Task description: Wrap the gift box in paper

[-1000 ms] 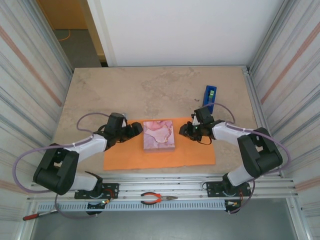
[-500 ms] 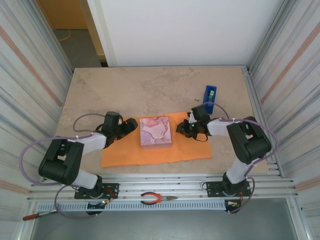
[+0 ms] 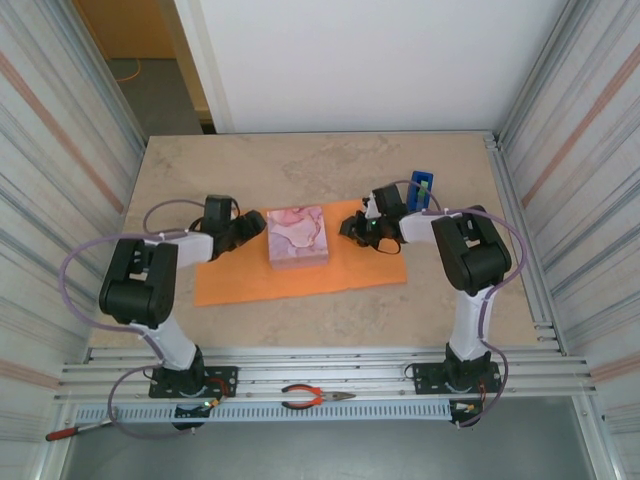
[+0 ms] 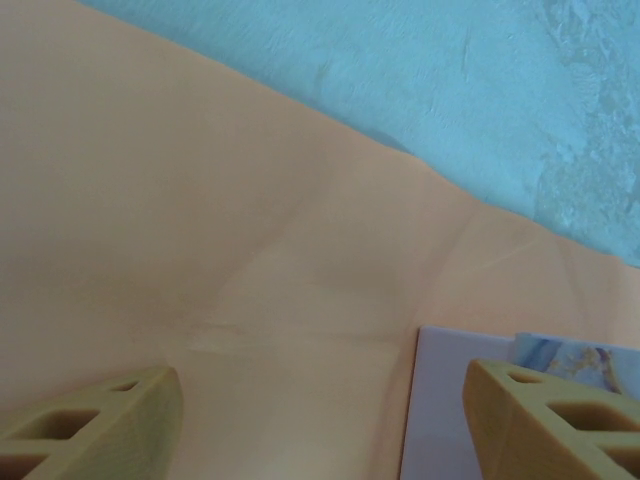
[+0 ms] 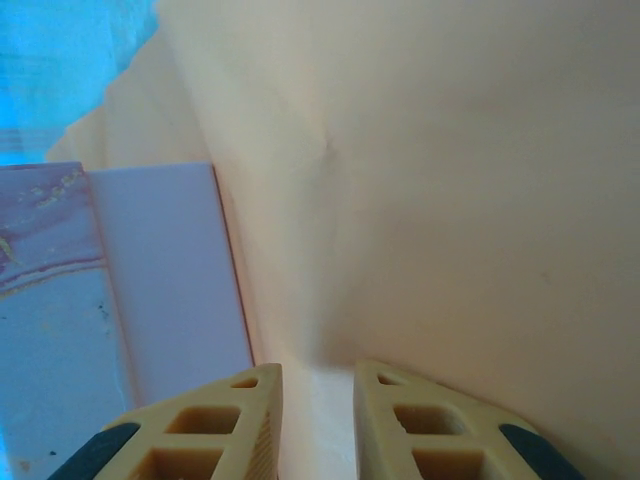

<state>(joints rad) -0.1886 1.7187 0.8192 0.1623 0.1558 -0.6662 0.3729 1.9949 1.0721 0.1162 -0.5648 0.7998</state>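
box: gift box (image 3: 297, 236) sits on the paper (image 3: 240, 283)
left gripper (image 4: 320, 410): spread wide, right beside the box
right gripper (image 5: 318, 395): fingers nearly together over the paper, can't tell if it's pinching

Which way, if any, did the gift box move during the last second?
Yes: the gift box went farther from the fixed pliers, and slightly left.

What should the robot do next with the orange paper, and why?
I'd guess the left gripper should slide out to the paper's left edge and pinch it to lift. The paper lies flat with no fold, the box sits on its middle, and that gripper hangs wide open right beside the box, over the paper.
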